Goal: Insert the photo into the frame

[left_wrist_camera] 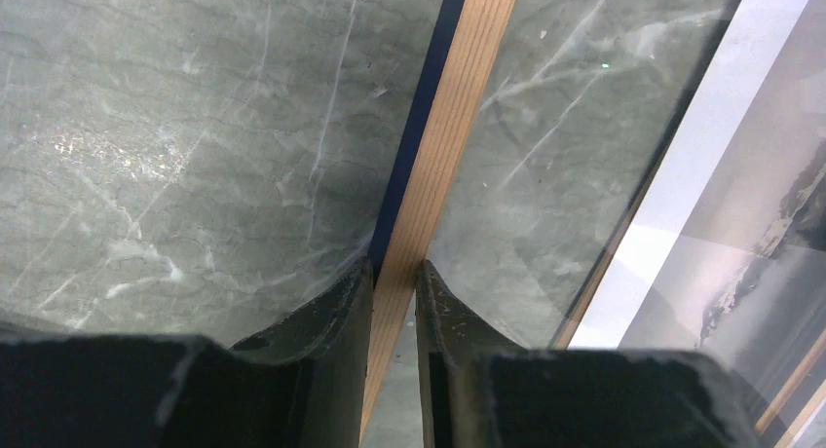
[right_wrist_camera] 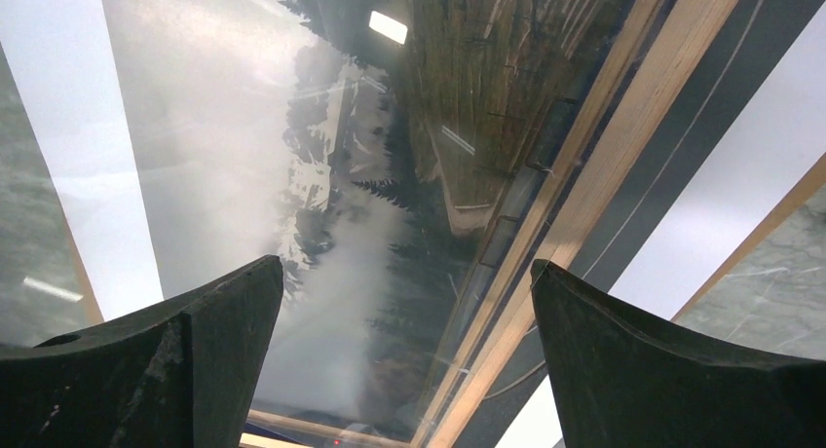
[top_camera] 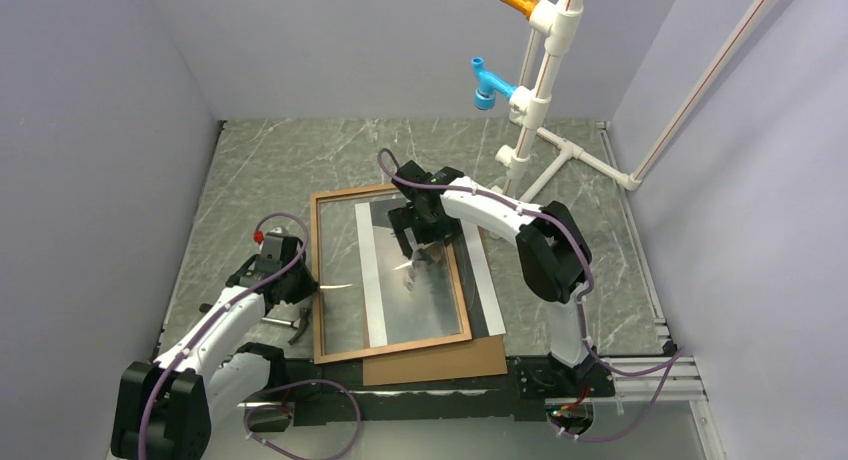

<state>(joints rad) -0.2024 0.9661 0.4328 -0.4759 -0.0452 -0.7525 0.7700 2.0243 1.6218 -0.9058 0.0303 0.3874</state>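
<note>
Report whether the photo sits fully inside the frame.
Not fully. The photo lies beneath the frame, but its right white band sticks out beyond the frame's right rail.

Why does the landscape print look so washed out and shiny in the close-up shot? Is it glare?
Right wrist view: yes, the frame's clear pane over the grey landscape photo mirrors a bright light patch and dark shapes. Top view: white glints mid-print. Left wrist view: the thin wooden frame rail is sharp.

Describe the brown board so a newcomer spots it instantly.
Start at the marble table, then find the wooden frame at its centre. The board pokes out under the frame's near rail: plain flat brown, no picture, unlike the grey photo.
</note>
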